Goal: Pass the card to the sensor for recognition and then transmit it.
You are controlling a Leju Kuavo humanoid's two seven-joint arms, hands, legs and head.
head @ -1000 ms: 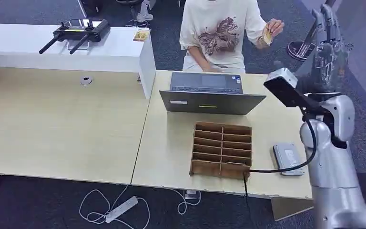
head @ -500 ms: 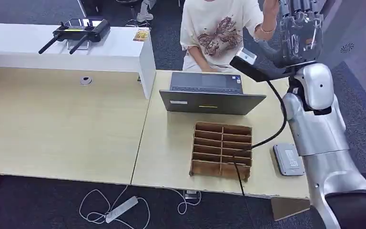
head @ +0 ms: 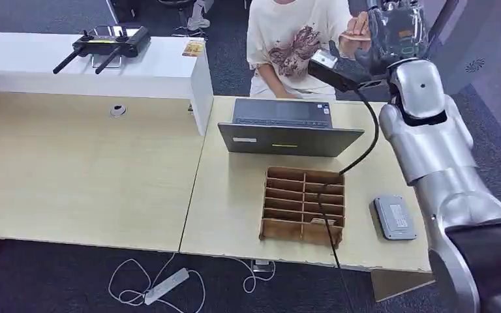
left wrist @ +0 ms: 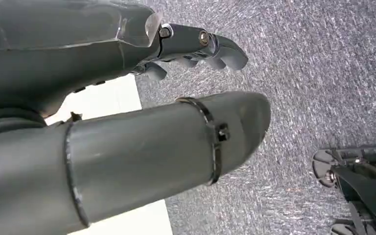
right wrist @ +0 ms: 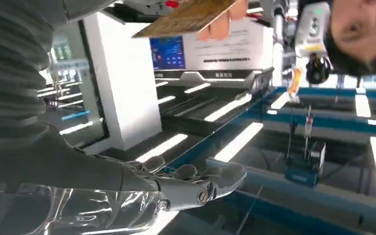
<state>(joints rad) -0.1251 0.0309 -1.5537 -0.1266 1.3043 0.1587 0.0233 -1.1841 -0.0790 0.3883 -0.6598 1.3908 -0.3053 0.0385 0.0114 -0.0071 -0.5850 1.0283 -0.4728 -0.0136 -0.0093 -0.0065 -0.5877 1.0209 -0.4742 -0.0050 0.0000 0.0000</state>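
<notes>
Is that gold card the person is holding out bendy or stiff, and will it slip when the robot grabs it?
The card probably stays stiff: it juts straight out from the person's fingers without drooping. It looks thin and flat, so likely light. Its smooth-looking face might slide in the right hand, whose fingers look hard and are apart, holding nothing, so a firm pinch seems wise.

I can read no words anywhere. The white signboard point(right wrist: 235, 46) near the top middle of my right wrist view carries a line of dark print, and the blue screen point(right wrist: 167, 52) beside it bears marks, all too small to read.
</notes>
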